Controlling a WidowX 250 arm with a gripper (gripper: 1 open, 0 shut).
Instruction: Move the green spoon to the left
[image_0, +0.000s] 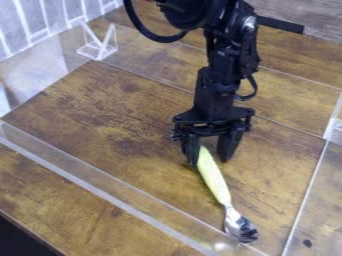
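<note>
A dark wooden table fills the view, fenced by low clear plastic walls running along the near edge and the right side. A clear plastic stand sits at the back left, well apart from the arm. The black arm reaches straight down. Its hand has its fingers spread to either side of the handle end of the pale yellow-green spoon, not clamped. The spoon lies flat, bowl toward the near right corner.
</note>
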